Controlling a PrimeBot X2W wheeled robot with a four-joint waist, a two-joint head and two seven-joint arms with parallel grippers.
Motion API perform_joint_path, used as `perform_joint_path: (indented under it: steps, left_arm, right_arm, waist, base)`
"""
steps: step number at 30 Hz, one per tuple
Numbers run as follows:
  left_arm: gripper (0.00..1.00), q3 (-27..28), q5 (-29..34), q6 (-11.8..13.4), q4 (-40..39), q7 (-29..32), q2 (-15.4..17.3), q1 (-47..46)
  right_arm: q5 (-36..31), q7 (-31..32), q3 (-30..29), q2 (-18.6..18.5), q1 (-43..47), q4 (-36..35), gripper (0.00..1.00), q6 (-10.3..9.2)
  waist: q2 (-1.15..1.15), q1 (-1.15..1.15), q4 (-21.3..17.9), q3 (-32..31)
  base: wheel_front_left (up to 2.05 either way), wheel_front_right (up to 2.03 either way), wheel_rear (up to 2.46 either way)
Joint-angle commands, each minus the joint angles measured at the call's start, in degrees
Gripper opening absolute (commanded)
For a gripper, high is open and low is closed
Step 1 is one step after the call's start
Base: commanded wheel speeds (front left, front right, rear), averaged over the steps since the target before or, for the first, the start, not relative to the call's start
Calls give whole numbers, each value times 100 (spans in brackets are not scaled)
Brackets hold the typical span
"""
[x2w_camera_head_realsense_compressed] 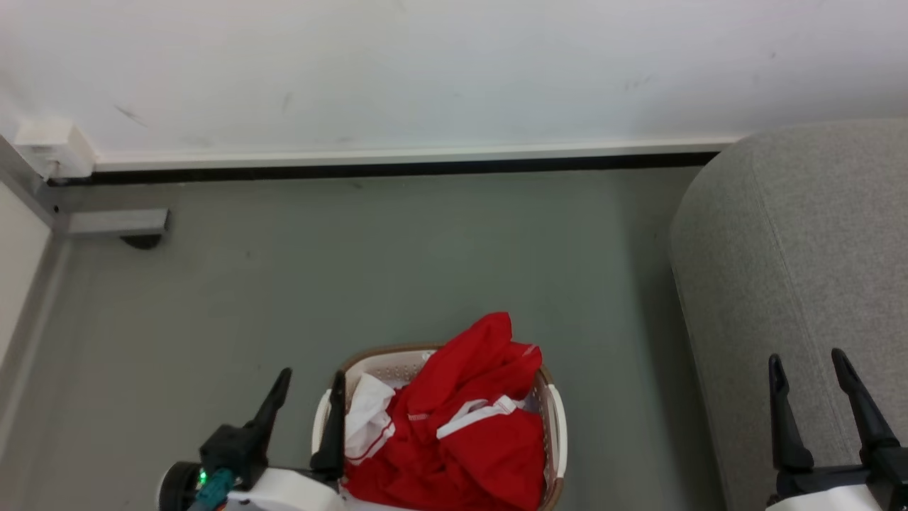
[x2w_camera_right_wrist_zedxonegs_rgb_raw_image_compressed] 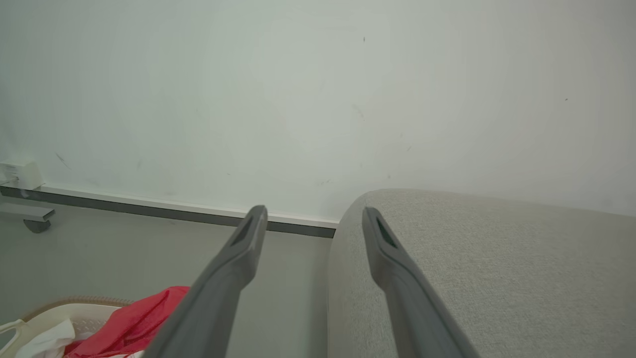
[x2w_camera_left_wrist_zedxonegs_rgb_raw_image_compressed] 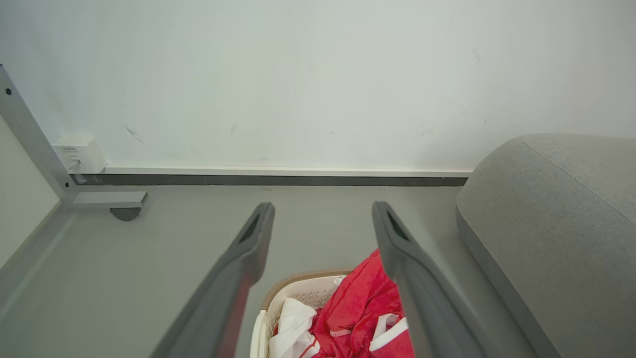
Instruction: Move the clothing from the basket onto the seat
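Note:
Red clothing (x2w_camera_head_realsense_compressed: 468, 433) with white trim is heaped in the cream-white basket (x2w_camera_head_realsense_compressed: 557, 426) on the floor at the bottom centre of the head view, rising above the brown rim. My left gripper (x2w_camera_head_realsense_compressed: 311, 380) is open and empty, one finger over the basket's left edge, the other over the floor. The left wrist view looks between those fingers at the clothing (x2w_camera_left_wrist_zedxonegs_rgb_raw_image_compressed: 360, 313) and basket (x2w_camera_left_wrist_zedxonegs_rgb_raw_image_compressed: 298, 288). My right gripper (x2w_camera_head_realsense_compressed: 809, 363) is open and empty above the grey seat (x2w_camera_head_realsense_compressed: 801, 248) at the right. The right wrist view shows the seat (x2w_camera_right_wrist_zedxonegs_rgb_raw_image_compressed: 497, 263) and the clothing (x2w_camera_right_wrist_zedxonegs_rgb_raw_image_compressed: 134, 323).
A white wall (x2w_camera_head_realsense_compressed: 425, 71) with a dark baseboard runs along the back. A metal frame foot with a caster (x2w_camera_head_realsense_compressed: 142, 234) and a white wall box (x2w_camera_head_realsense_compressed: 53, 145) stand at the far left. Grey floor (x2w_camera_head_realsense_compressed: 425, 270) lies between basket and wall.

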Motion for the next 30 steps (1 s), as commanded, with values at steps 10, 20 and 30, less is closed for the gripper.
perform_joint_path:
  steps: [10,20,30]
  left_arm:
    - [100,-1193,564,-391,1534,245,182,-1893]
    - [100,-2264,-146,-433,2888,1284,597,-3311]
    - [100,-2993,-1060,-435,3364,1884,1246,-3985]
  right_arm:
    - [229,0,195,-12,-946,-250,100,-12]
    - [652,0,444,-10,-1537,-386,100,-12]
    - [885,0,493,-8,-1732,-534,100,-12]
  waist:
    - [0,0,-551,1816]
    - [0,0,-1284,3164]
    - [0,0,-1748,3978]
  base:
    - [0,0,0]
    - [0,0,0]
    - [0,0,0]
